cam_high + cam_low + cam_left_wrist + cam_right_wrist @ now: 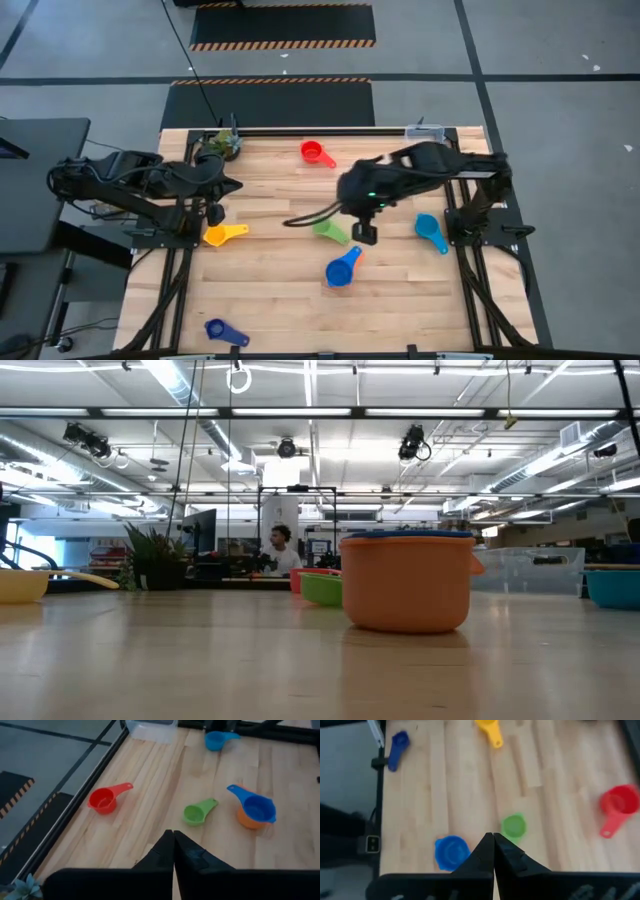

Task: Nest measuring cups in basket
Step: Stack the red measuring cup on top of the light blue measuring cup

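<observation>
Hovering with fingers pressed together and empty, the right gripper (pixel 493 836) has the green cup (pixel 513 826) just beside it. The left gripper (pixel 173 834), also closed and holding nothing, hangs near the yellow cup (pixel 224 235). No readable writing shows.

The bench (pixel 290 290) is pale wood laid in narrow planks, smooth with a soft satin sheen, framed by dark matt metal rails (pixel 480 290). The measuring cups look like moulded plastic, smooth and faintly glossy: the red cup (pixel 106 800), green cup (pixel 196 813), and the blue cup (pixel 255 807) sitting in the orange cup (pixel 407 582). The basket (pixel 150 729) seems clear plastic, though only partly seen. The left pincer (pixel 173 851) fingers are matt black.
</observation>
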Controlling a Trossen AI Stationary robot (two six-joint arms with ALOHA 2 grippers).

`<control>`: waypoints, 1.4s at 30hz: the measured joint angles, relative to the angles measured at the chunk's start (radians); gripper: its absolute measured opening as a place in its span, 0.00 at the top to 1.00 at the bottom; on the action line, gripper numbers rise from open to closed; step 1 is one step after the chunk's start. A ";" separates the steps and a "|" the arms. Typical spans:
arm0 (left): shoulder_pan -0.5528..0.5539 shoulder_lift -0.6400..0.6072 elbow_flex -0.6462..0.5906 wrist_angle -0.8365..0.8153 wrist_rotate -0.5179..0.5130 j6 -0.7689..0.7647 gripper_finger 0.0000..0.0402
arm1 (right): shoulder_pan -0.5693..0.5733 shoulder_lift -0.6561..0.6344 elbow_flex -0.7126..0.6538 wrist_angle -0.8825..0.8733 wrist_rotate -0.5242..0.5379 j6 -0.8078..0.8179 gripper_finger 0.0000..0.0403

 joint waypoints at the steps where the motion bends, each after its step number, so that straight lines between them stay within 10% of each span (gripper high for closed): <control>1: 0.010 0.005 0.000 -0.001 0.003 0.000 0.95 | 0.010 -0.016 0.000 0.000 0.024 0.000 0.99; 17: 0.287 0.245 0.000 0.141 0.154 0.217 0.59 | 0.041 -0.206 0.001 -0.017 0.224 -0.084 0.99; 27: 0.583 0.507 0.000 0.463 0.491 0.371 0.58 | 0.020 -0.342 0.001 -0.012 0.376 -0.035 0.99; 42: 0.710 0.878 0.000 0.594 0.572 0.761 0.58 | 0.009 -0.459 0.001 -0.013 0.420 -0.135 0.99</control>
